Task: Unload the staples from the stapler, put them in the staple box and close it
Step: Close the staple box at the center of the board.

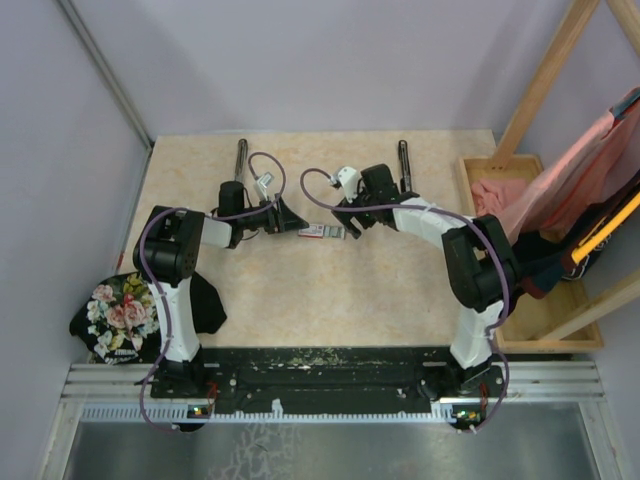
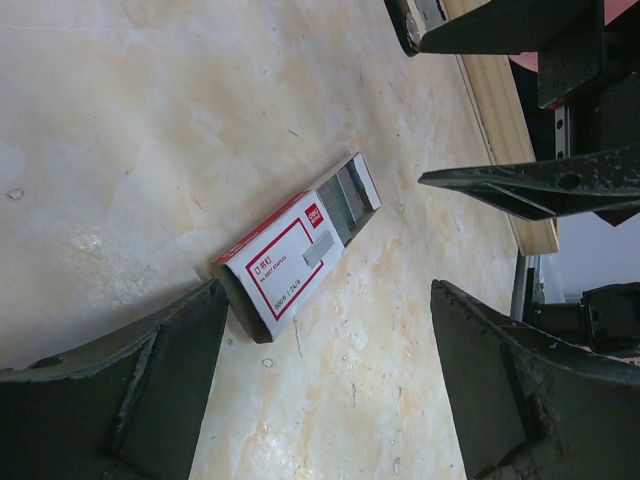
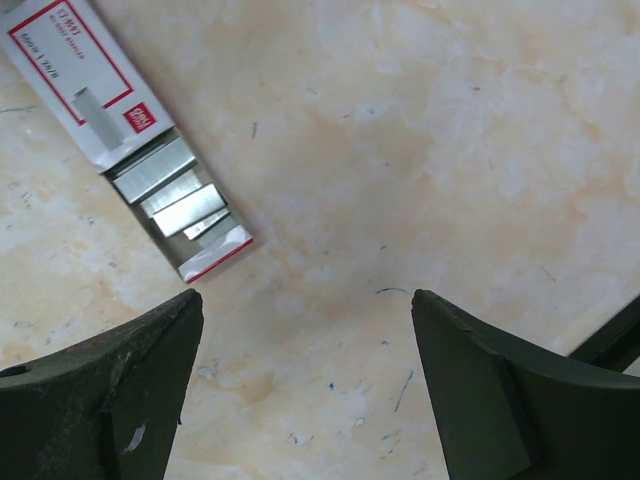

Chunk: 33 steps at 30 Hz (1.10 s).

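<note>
Beige marble-pattern worktop (image 1: 380, 300), lavender walls all round. Off the left edge: black cloth (image 1: 120, 310) with flower print. Near the far edge: one slim dark tool (image 1: 241, 158) left of centre, a second (image 1: 404, 162) right of centre, both too small to identify. Off the right edge: wooden tray (image 1: 550, 343) holding pink fabric (image 1: 495, 195).

Top view only: both arms whole, elbows out, wrists turned inward, meeting over a red-and-white box (image 1: 318, 231) mid-worktop. Left wrist only: box label (image 2: 280, 265) readable. Both wrist views: drawer (image 3: 185, 210) pulled out, staples (image 3: 165, 170) as grey strips inside it.

Left gripper (image 2: 325, 290): spread wide, box end just beside one finger. Right gripper (image 3: 305, 295): spread wide over bare worktop, drawer end just beside.
</note>
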### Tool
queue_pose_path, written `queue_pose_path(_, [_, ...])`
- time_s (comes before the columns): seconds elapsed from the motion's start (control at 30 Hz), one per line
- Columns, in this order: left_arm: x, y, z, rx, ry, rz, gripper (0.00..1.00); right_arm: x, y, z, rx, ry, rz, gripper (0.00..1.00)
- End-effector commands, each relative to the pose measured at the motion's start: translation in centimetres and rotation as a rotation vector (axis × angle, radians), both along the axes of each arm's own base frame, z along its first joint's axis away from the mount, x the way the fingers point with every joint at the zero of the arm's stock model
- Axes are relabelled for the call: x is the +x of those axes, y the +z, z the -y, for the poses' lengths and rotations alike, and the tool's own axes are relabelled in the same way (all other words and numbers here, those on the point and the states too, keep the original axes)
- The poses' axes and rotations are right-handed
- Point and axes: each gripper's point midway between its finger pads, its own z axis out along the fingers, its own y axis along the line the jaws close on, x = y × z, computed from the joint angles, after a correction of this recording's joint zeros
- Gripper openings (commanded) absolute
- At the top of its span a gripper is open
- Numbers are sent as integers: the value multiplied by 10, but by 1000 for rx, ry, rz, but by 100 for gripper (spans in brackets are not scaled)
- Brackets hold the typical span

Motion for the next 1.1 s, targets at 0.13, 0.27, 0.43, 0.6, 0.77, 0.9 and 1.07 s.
queue_pose_path(0.13, [-6, -12, -4, 20, 7, -43, 88, 29, -12, 10, -47, -107, 57, 85])
queue_pose_path(0.27, [-7, -11, -3, 15, 4, -45, 88, 29, -21, 8, -61, -108, 44, 85])
queue_pose_path(0.43, [-9, -11, -1, 9, -2, -52, 88, 28, -29, 4, -72, -105, 33, 85])
queue_pose_path(0.6, [-13, -14, 3, 8, -14, -61, 88, 24, -39, -7, -65, -92, 9, 85])
queue_pose_path(0.77, [-18, -19, 8, 11, -27, -71, 88, 23, -44, -20, -77, -76, -7, 85])
queue_pose_path(0.9, [-21, -21, 10, 11, -33, -76, 88, 22, -43, -31, -39, -71, -47, 85])
queue_pose_path(1.07, [-26, -20, 10, 13, -30, -85, 88, 18, -43, -41, -15, -77, -85, 85])
